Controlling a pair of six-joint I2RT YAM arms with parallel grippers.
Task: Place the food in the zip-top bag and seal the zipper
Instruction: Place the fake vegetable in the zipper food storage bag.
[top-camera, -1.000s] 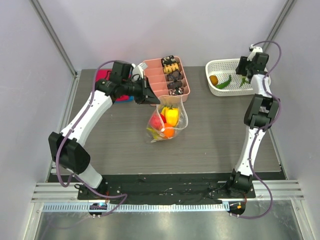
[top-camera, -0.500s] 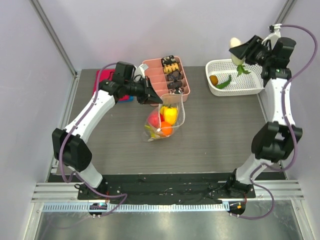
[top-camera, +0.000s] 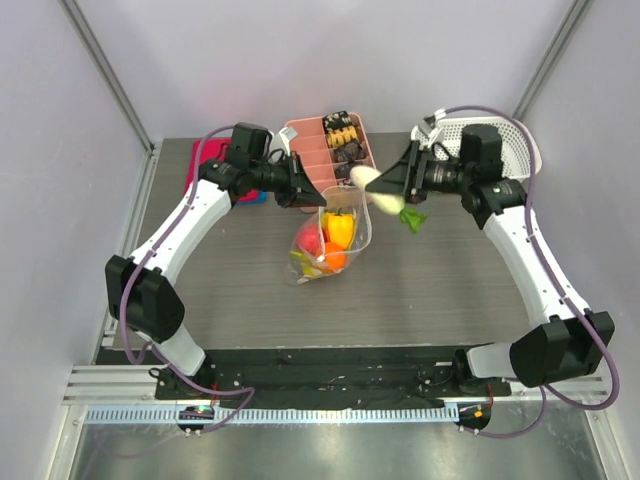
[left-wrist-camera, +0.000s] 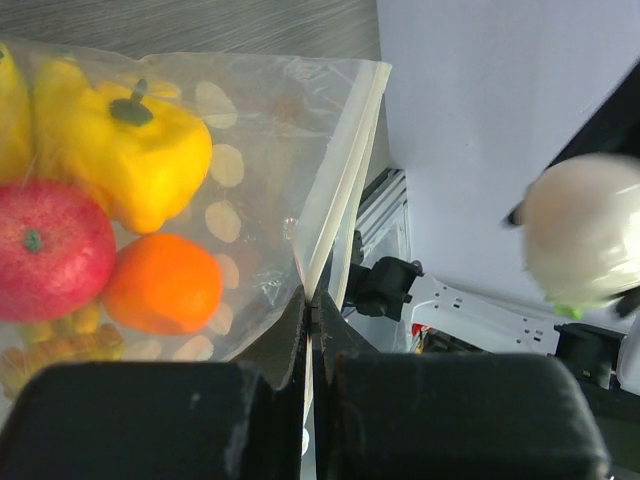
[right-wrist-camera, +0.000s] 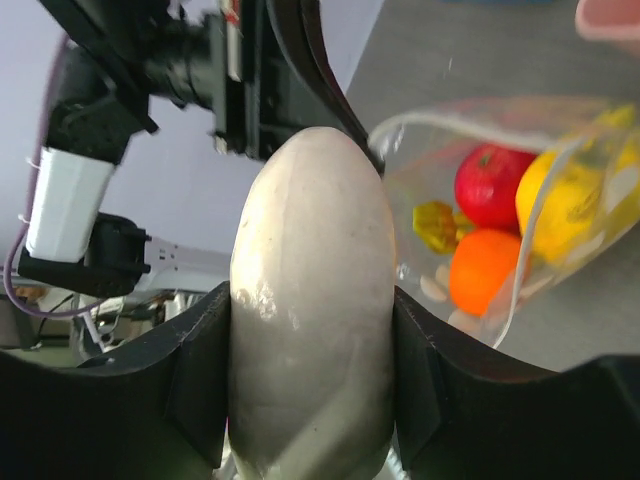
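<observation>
**Right hand, clamped on a white-and-green vegetable, reaches the mouth of the zip-top bag, whose edge the closed left hand pinches up.**
The bag stands on the tabletop with a pepper, apple and orange inside. The piece is best lowered between the zipper lips and released only below the rim. The pink tray crowds the far side, while open room lies near and to the right.

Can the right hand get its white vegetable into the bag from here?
Probably yes: the left hand pinches the bag rim, mouth open toward the right hand, and nothing blocks the white vegetable.
</observation>
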